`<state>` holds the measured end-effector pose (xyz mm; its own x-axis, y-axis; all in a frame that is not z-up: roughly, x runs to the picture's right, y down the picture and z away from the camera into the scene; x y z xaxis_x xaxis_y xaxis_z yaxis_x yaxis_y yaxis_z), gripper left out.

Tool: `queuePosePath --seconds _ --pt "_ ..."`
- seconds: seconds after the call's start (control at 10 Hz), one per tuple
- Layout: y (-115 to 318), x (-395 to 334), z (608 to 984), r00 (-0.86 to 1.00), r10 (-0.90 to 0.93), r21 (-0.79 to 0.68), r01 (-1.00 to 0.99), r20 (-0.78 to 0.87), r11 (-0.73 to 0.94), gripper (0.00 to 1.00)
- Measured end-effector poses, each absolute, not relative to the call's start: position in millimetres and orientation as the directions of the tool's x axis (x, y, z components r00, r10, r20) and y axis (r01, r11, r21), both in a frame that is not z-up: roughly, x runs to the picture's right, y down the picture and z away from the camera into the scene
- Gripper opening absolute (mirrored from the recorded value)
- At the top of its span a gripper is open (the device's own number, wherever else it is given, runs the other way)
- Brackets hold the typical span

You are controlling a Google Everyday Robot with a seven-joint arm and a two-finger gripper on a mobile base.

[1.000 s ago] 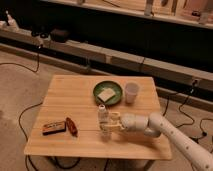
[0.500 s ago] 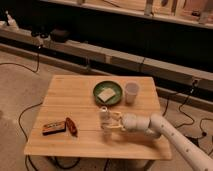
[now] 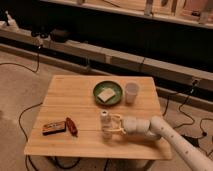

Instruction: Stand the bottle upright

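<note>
Since the earlier frames, the gripper has opened wider and the bottle has shifted slightly; the surrounding items occupy the same positions. The bottle (image 3: 105, 124) stands upright on the wooden table (image 3: 75, 90), near the front edge, cap uppermost. The gripper (image 3: 111, 126) reaches in from the right at bottle height, its fingers set on either side of the bottle body and opening. The white arm (image 3: 165, 134) extends to the lower right corner. Behind the bottle, a green plate (image 3: 116, 89) carries a pale square item (image 3: 105, 95). A white cup (image 3: 131, 92) stands just beside the plate. A flat packet (image 3: 53, 127) and a reddish item (image 3: 71, 126) lie on the table's left side.
</note>
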<state>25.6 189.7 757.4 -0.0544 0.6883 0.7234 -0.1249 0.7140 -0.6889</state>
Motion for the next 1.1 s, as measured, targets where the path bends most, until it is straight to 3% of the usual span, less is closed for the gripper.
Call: queuePosePath --seconds 0.7,1.1 --pt "190 32 761 0.000 0.685 -0.680 -0.113 0.729 0.724 0.80" --pt "180 44 749 0.133 0.663 -0.666 -0.027 0.737 0.746 0.80"
